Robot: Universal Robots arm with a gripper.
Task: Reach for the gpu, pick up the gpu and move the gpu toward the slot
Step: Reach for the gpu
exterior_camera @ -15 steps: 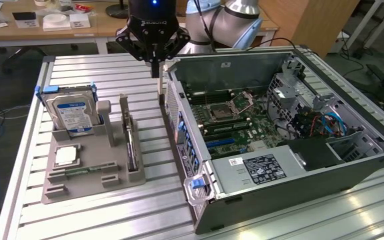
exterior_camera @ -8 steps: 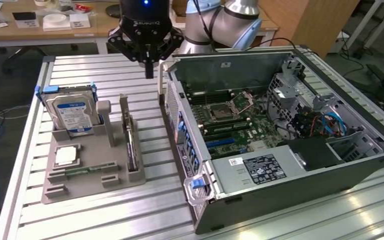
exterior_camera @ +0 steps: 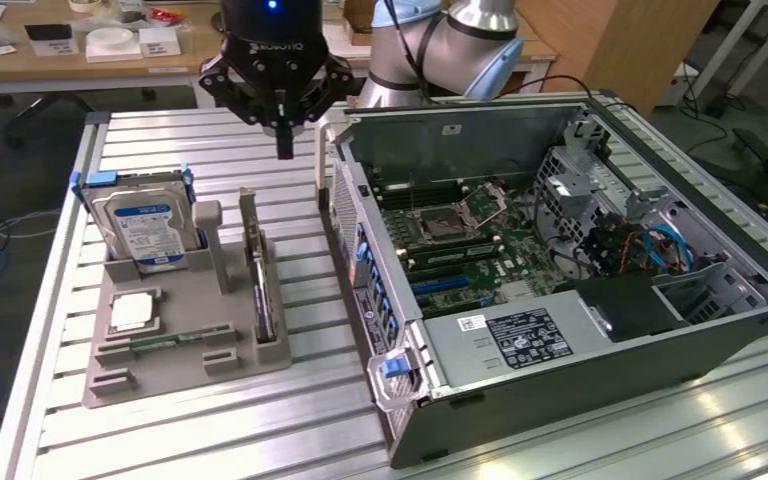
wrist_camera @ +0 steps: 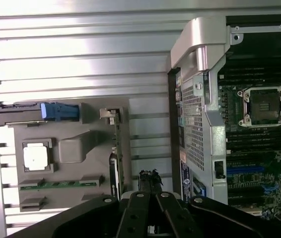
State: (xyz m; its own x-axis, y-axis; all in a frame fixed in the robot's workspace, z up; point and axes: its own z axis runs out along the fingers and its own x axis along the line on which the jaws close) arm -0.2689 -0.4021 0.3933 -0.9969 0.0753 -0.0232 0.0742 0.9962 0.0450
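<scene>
The gpu (exterior_camera: 264,292) stands on edge in the right-hand groove of a grey holder (exterior_camera: 184,365), seen as a slim dark strip. In the wrist view the gpu (wrist_camera: 114,163) is a thin card seen from above. My gripper (exterior_camera: 284,148) hangs above the slatted table behind the holder, between the holder and the open computer case. Its fingers are shut together with nothing between them, and the gripper (wrist_camera: 149,176) sits just beside the gpu's edge in the wrist view. The blue slot (exterior_camera: 444,283) lies on the motherboard inside the case, also seen as the slot (wrist_camera: 245,170).
A silver hard drive (exterior_camera: 151,228) with a blue label stands in the holder's back left, a square CPU chip (exterior_camera: 133,312) lies in front of it. The open case (exterior_camera: 584,330) fills the exterior view's right. Its metal rear edge (wrist_camera: 200,49) rises close to the gripper.
</scene>
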